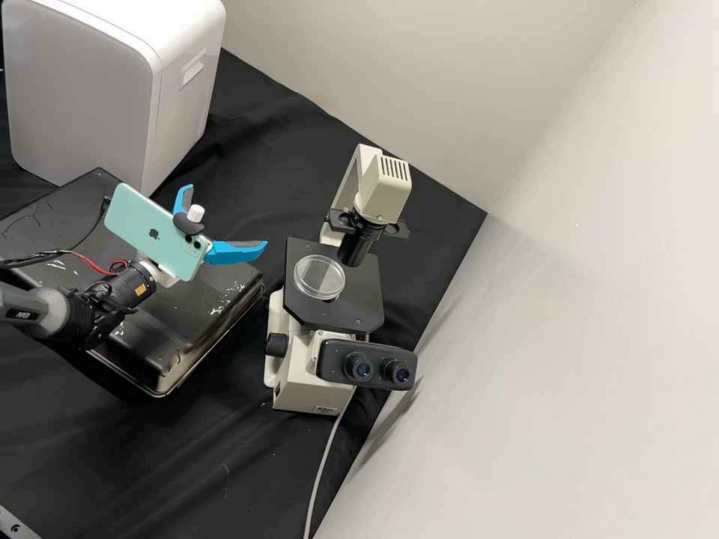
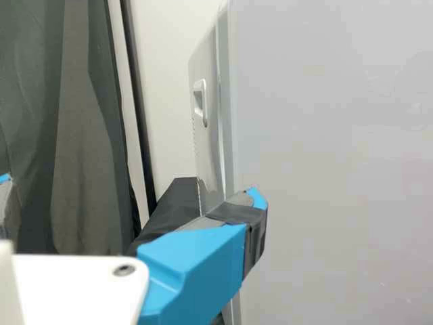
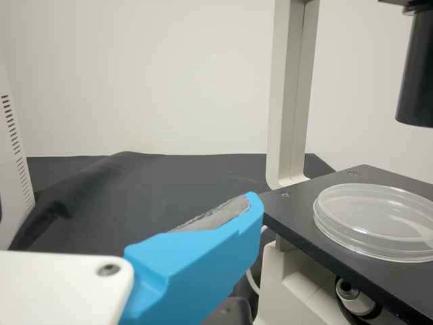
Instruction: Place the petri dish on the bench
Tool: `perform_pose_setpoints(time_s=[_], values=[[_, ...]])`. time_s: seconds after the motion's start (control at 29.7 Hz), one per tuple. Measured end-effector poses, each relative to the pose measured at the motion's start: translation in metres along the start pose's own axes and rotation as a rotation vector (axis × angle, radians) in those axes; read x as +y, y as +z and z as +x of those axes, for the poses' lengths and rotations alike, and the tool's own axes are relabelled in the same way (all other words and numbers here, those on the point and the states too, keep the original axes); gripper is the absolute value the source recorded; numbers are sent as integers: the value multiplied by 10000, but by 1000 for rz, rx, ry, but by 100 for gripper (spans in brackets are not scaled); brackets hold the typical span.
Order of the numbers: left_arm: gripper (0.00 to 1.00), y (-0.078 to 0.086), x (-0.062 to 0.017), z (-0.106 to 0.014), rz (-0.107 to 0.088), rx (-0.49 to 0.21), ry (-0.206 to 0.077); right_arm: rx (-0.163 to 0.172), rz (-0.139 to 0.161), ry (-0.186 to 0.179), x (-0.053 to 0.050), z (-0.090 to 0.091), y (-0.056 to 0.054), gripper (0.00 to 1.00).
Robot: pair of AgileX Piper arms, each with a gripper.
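A clear petri dish (image 1: pixel 320 275) lies on the black stage (image 1: pixel 359 307) of the microscope, just under its condenser. In the right wrist view the dish (image 3: pixel 379 220) rests flat on the stage (image 3: pixel 304 217), a short way beyond my blue finger (image 3: pixel 203 250). My right gripper (image 1: pixel 223 221) hovers left of the microscope, above a black case. It is open, with nothing between its fingers. My left gripper (image 2: pixel 128 196) is open and close to the side of a white appliance (image 2: pixel 325 135). One of its fingers (image 2: pixel 203 261) has black tape at the tip.
The white appliance (image 1: pixel 105 75) stands at the back left. A flat black case lies under the right arm. The microscope's eyepieces (image 1: pixel 371 367) face the front, and its cable (image 1: pixel 326 464) runs forward. A white wall borders the bench on the right.
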Motion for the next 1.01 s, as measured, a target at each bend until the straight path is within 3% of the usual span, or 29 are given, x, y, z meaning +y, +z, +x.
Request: perform_pose_setpoints(time_s=[0.47,0.61,0.74,1.01], values=[[100,5,-1,0,0,-2,0,0,0,0,0,0,0,100],[100,51,-35,-44,3,-20,-15,0,0,0,0,0,0,100],[100,173,-49,-180,1,-75,-31,0,0,0,0,0,0,100],[100,495,-63,-639,8,-221,-45,0,0,0,0,0,0,100]])
